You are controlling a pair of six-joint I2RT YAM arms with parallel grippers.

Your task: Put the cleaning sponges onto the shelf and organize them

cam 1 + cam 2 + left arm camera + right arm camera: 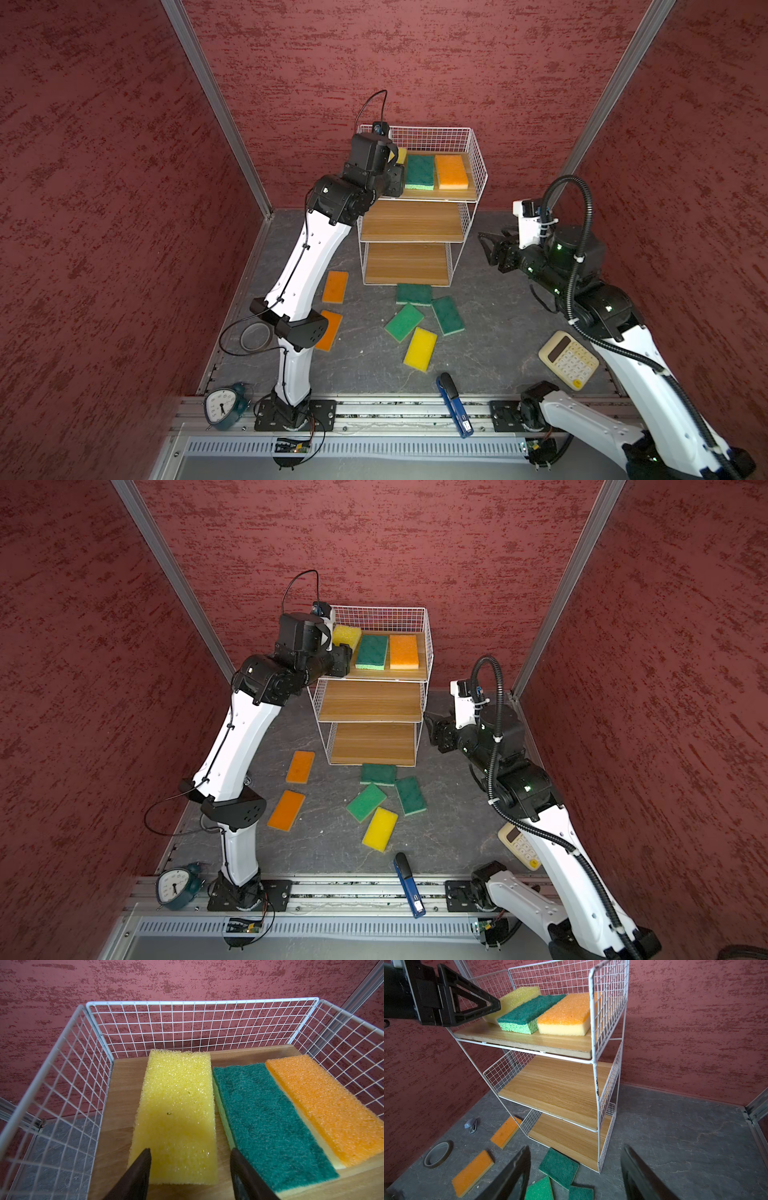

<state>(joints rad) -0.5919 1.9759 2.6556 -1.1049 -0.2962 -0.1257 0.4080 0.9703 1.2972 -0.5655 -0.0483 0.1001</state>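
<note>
The shelf (415, 220) stands at the back. On its top board lie a yellow sponge (176, 1105), a green sponge (266, 1115) and an orange sponge (324, 1105), side by side. My left gripper (190, 1150) hovers open over the yellow sponge's near end, which lies flat on the board. My right gripper (576, 1147) hangs open and empty to the right of the shelf (370, 700). On the floor in front lie two orange sponges (335, 286) (328, 330), three green sponges (414, 294) (403, 322) (447, 315) and a yellow one (420, 349).
A calculator (568, 359) lies near the right arm's base and a blue stapler (454, 405) at the front rail. A clock (222, 405) and a tape roll (254, 337) sit front left. Red walls close in on three sides.
</note>
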